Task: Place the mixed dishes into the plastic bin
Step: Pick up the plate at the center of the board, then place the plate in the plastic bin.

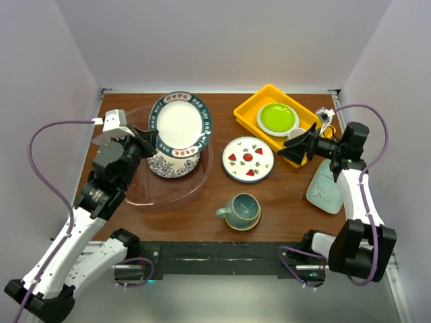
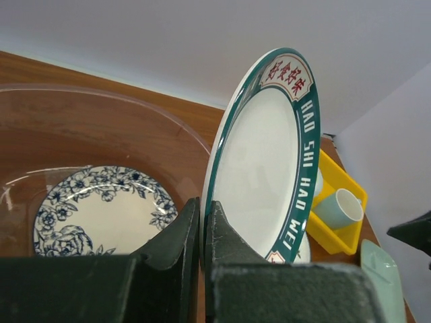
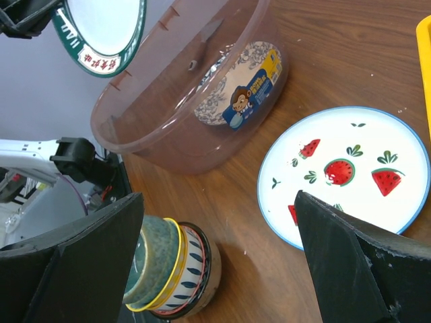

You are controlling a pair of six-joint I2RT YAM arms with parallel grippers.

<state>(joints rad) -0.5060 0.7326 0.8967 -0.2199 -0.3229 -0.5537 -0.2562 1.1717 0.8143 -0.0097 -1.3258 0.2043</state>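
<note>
My left gripper (image 1: pixel 149 141) is shut on the edge of the dark lettered-rim plate (image 1: pixel 179 121), holding it tilted above the plastic bin (image 1: pixel 135 195). In the left wrist view, the fingers (image 2: pixel 178 235) pinch that plate's rim (image 2: pixel 269 155). A blue floral plate (image 1: pixel 172 165) lies inside the bin. The white plate with red fruit (image 1: pixel 248 159) sits mid-table. A teal mug (image 1: pixel 242 208) stands in stacked small bowls (image 3: pixel 195 269). A pale mint dish (image 1: pixel 325 188) lies at the right. My right gripper (image 1: pixel 293 151) stands open beside the fruit plate (image 3: pixel 343 168), holding nothing.
A yellow tray (image 1: pixel 250 108) at the back right holds a lime-green plate (image 1: pixel 277 118) and a small white cup (image 1: pixel 296 134). White walls close in the table on three sides. The arm bases stand along the near edge.
</note>
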